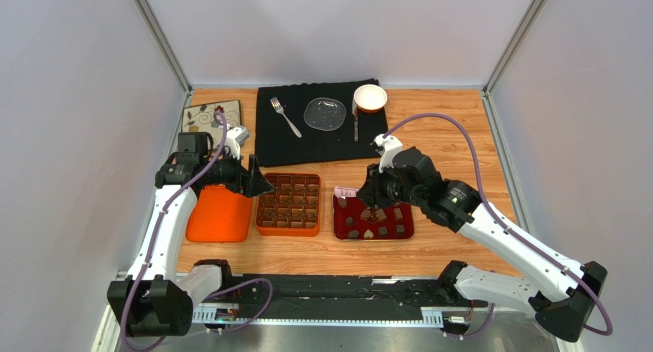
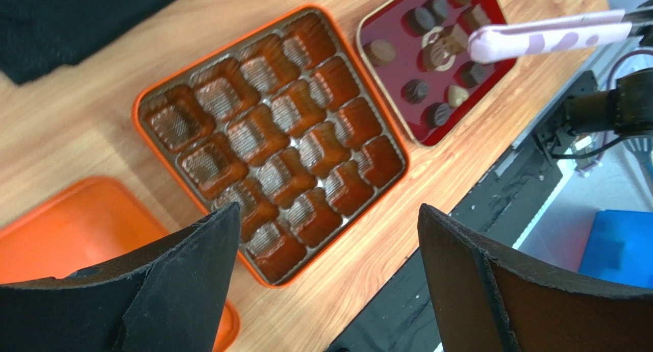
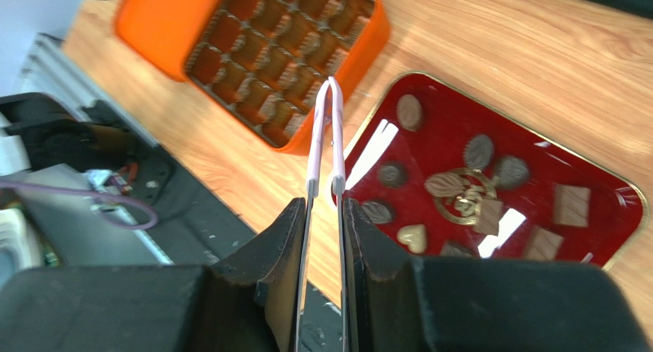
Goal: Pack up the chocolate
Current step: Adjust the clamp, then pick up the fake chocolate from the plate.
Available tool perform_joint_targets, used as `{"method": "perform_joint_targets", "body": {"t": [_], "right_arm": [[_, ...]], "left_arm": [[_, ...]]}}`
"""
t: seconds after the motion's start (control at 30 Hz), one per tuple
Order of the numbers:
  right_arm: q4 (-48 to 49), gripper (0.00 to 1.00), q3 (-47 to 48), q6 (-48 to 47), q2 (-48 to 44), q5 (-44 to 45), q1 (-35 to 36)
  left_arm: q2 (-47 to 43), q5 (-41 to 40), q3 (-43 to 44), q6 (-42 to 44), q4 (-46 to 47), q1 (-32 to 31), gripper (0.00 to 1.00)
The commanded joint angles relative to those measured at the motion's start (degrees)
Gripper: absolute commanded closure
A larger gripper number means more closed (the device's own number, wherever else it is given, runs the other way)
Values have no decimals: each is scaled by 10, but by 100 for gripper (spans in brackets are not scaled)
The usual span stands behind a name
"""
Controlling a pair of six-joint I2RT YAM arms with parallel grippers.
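Several pieces of chocolate [image 1: 373, 222] [image 3: 479, 149] [image 2: 416, 89], round, square and one heart-shaped, lie on a red tray [image 1: 337, 233] [image 3: 437, 122]. Left of it stands the orange box [image 1: 289, 204] [image 2: 138, 107] [image 3: 368, 38], its brown grid compartments showing no chocolate. My right gripper [image 1: 368, 193] [image 3: 323, 206] is shut on pink tongs [image 3: 326, 130] [image 2: 544, 34]. Their tips nearly touch, with nothing between them, above the tray's back left corner. My left gripper [image 1: 257, 182] [image 2: 328, 214] hangs open over the box's left side, holding nothing.
The orange lid [image 1: 218, 214] [image 2: 77, 222] lies left of the box. At the back, a black cloth [image 1: 322, 130] carries a fork [image 1: 285, 116], a glass plate [image 1: 324, 113], a knife [image 1: 356, 126] and a bowl [image 1: 370, 99]. A patterned tile [image 1: 207, 115] sits at the back left.
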Motion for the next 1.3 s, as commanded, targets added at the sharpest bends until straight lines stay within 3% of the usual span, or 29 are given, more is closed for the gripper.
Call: {"method": "perform_joint_targets", "body": {"t": [0.0, 0.53, 1.27], "right_arm": [[-11, 81, 35, -34, 15, 58, 2], [-9, 67, 44, -58, 89, 75, 3], [5, 66, 43, -83, 142, 74, 2]], "left_arm": [[-12, -6, -18, 38, -5, 18, 8], [-19, 23, -35, 57, -15, 45, 7], [-27, 39, -28, 68, -29, 64, 8]]}}
